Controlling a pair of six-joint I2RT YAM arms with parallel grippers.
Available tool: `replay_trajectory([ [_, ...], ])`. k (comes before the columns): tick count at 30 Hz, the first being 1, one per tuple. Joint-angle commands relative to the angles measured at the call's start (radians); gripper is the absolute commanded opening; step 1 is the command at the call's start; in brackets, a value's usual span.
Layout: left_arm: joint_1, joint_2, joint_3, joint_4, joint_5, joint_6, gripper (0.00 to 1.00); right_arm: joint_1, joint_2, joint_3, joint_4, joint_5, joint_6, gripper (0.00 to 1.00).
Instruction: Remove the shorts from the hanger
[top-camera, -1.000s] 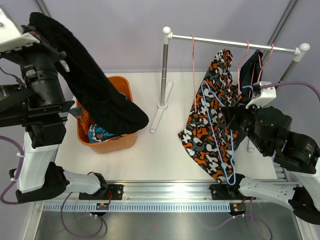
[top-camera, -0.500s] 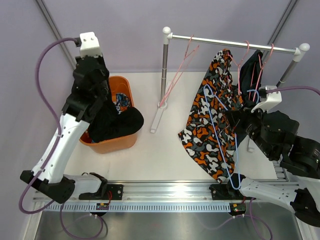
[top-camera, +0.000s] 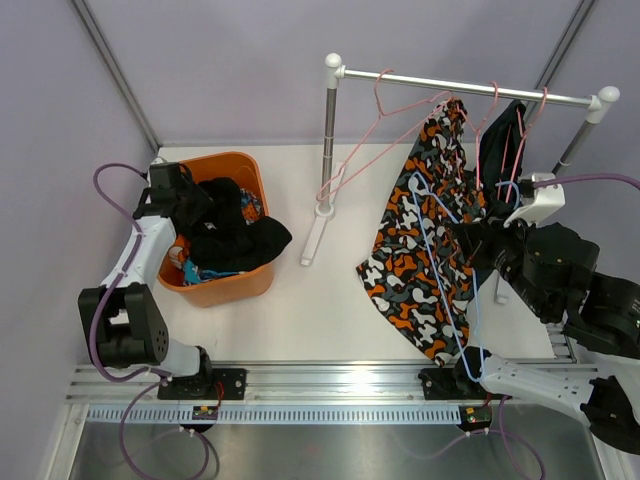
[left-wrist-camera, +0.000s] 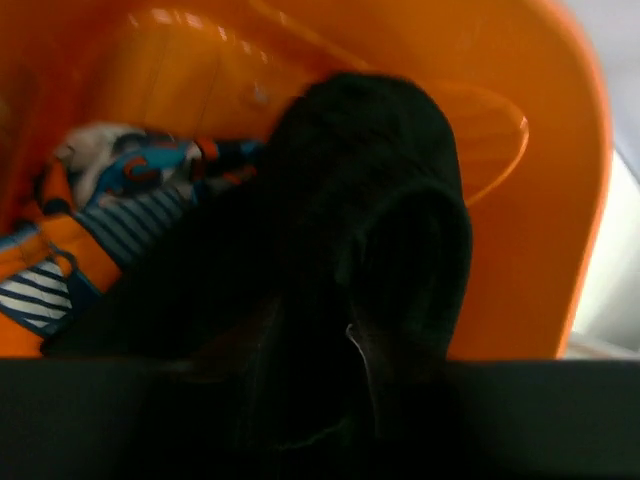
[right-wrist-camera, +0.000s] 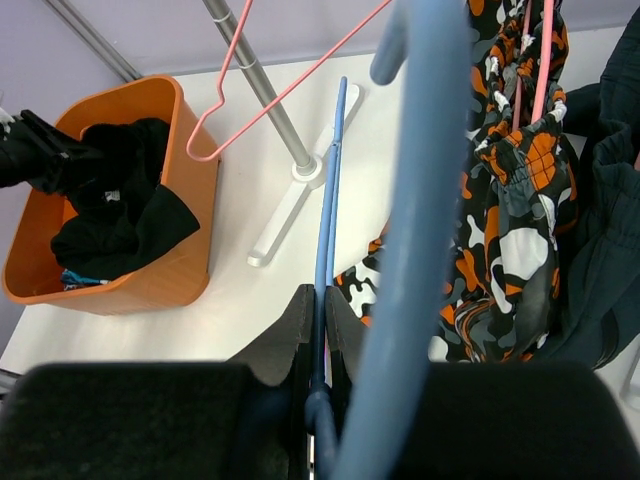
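Note:
The black shorts (top-camera: 238, 238) lie heaped in the orange basket (top-camera: 228, 287) on top of the teal-blue and orange patterned shorts (left-wrist-camera: 125, 190). My left gripper (top-camera: 192, 205) is down inside the basket. In the left wrist view its fingers show only faintly, apart, with the black shorts (left-wrist-camera: 370, 200) right in front. My right gripper (right-wrist-camera: 320, 335) is shut on the wire of a blue hanger (top-camera: 440, 250) that lies across the orange, black and white camouflage shorts (top-camera: 415, 270). The camouflage shorts and the dark navy shorts (top-camera: 500, 150) hang from pink hangers on the rail (top-camera: 470, 88).
An empty pink hanger (top-camera: 365, 155) hangs tilted from the rail near the rack's post (top-camera: 329, 140). The post's white foot (top-camera: 318, 228) lies on the table between the basket and the hanging shorts. Purple walls close in the back and sides.
My left arm came down from high up and brought the black shorts into the basket, where its jaws parted. The empty pink hanger swung out to the left. The right arm hardly moved.

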Motion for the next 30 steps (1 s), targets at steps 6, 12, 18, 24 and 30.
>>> replay_trajectory([
  [6, -0.007, -0.074, -0.014, 0.129, 0.234, -0.11, 0.88, -0.008, 0.102, -0.009, 0.039, 0.08, -0.022, 0.0],
  [12, -0.007, -0.224, 0.113, 0.024, 0.261, -0.009, 0.99, -0.04, 0.203, 0.053, 0.063, 0.128, -0.08, 0.0],
  [18, -0.019, -0.365, 0.188, -0.091, 0.327, 0.106, 0.99, -0.181, 0.337, 0.159, 0.1, 0.056, -0.146, 0.0],
  [24, -0.114, -0.537, 0.06, -0.118, 0.27, 0.198, 0.99, -0.379, 0.476, 0.261, 0.152, -0.065, -0.194, 0.0],
  [30, -0.14, -0.696, -0.08, -0.157, 0.235, 0.29, 0.99, -0.455, 0.674, 0.494, 0.139, -0.098, -0.217, 0.0],
])
